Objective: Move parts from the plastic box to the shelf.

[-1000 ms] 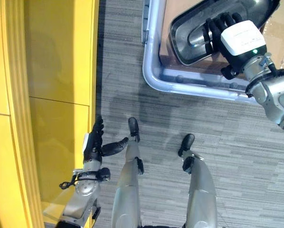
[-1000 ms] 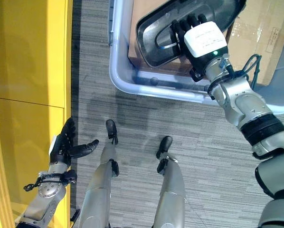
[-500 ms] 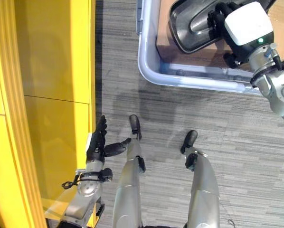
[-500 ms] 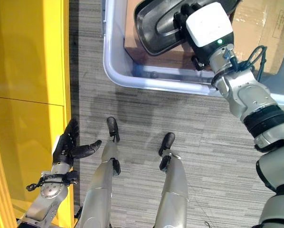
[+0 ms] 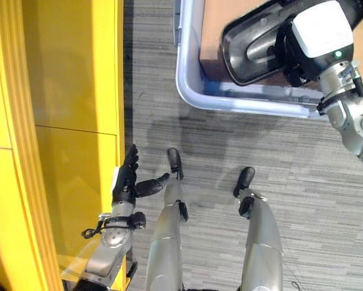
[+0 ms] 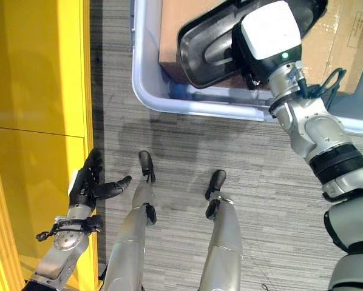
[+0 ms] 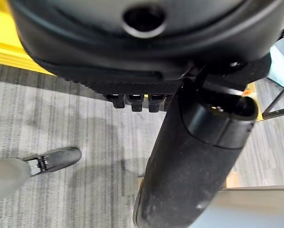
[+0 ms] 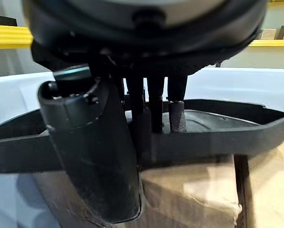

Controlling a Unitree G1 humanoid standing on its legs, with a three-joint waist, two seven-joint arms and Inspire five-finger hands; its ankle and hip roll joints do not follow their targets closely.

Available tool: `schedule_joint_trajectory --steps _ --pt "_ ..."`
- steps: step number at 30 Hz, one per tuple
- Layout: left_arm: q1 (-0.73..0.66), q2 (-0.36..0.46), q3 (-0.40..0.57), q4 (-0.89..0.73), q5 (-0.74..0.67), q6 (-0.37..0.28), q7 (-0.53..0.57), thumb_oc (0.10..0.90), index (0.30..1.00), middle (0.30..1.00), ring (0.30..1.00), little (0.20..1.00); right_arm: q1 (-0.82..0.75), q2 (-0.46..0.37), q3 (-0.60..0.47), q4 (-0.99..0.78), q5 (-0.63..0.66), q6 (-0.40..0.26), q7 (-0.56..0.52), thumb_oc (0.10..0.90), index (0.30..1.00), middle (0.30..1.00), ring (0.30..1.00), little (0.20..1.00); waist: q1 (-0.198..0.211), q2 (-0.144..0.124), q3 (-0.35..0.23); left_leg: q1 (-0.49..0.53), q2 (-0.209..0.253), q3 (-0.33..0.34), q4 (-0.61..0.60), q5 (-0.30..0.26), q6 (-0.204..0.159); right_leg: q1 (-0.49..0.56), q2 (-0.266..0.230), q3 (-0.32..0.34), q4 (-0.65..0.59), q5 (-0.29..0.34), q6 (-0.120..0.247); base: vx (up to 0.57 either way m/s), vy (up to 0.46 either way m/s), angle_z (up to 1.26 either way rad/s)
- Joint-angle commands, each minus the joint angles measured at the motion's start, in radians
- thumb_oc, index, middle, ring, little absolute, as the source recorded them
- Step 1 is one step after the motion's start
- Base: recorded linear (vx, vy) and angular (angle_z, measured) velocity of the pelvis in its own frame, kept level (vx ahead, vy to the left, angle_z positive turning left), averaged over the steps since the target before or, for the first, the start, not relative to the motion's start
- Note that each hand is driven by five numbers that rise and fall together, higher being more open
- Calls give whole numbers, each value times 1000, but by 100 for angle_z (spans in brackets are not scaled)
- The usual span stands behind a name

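Note:
A large black moulded plastic part [image 5: 254, 48] lies on the cardboard in the pale plastic box [image 5: 187, 85]. My right hand [image 5: 309, 42] is closing on its rim: in the right wrist view the fingers [image 8: 175, 114] hook over the part's edge [image 8: 237, 137] and the thumb lies under it. A brown cardboard block [image 6: 175, 42] sits in the box beneath the part. My left hand [image 5: 127, 182] hangs open beside the yellow shelf [image 5: 66, 91], fingers straight, holding nothing.
The yellow shelf runs down the whole left side. The box stands on grey striped carpet [image 5: 230, 139] ahead of me. A second cardboard carton [image 6: 345, 42] lies at the right inside the box.
The right hand has begun to close on the black part, which is still about as high as before. The left hand has hardly moved.

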Motion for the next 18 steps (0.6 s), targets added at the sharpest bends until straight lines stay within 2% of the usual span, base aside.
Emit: schedule_joint_trajectory --steps 1,6,7,14,17,18 --pt "-11 20 24 -34 29 -45 16 900 1000 1000 1000 1000 35 -69 22 16 -26 26 35 400 300 300 300 300 -5 -31 14 214 61 -37 19 -184 -127 208 -4 -20 -288 128 106 -22 4 5" --pt "-12 30 33 -36 32 -38 6 900 1000 1000 1000 1000 92 -130 -55 -106 -26 17 18 400 300 300 300 300 -13 -51 14 260 61 -42 33 -194 -128 281 -2 -27 -313 140 108 -42 7 8" --pt "-17 32 39 -39 32 -36 2 900 1000 1000 1000 1000 105 -152 -75 -137 -30 15 16 400 300 300 300 300 -13 -56 14 252 61 -35 39 -179 -120 281 -2 -39 -324 163 97 -101 9 3" --pt "-13 51 73 -29 50 -15 -30 900 1000 1000 1000 1000 238 -254 -228 -357 -41 -22 16 400 300 300 300 300 -24 -95 14 415 70 -41 54 -206 -123 490 14 -53 -387 167 100 -13 1 0" --pt "-7 60 88 -34 55 -13 -39 900 1000 1000 1000 1000 281 -274 -278 -412 -47 -34 19 400 300 300 300 300 -24 -102 14 467 73 -44 60 -215 -123 556 17 -58 -408 165 100 6 2 -2" --pt "4 71 118 -35 64 -10 -57 900 1000 1000 1000 1000 322 -290 -327 -487 -41 -59 26 400 300 300 300 300 -24 -113 -1 527 78 -44 67 -230 -122 631 27 -57 -437 163 101 43 -2 -11"
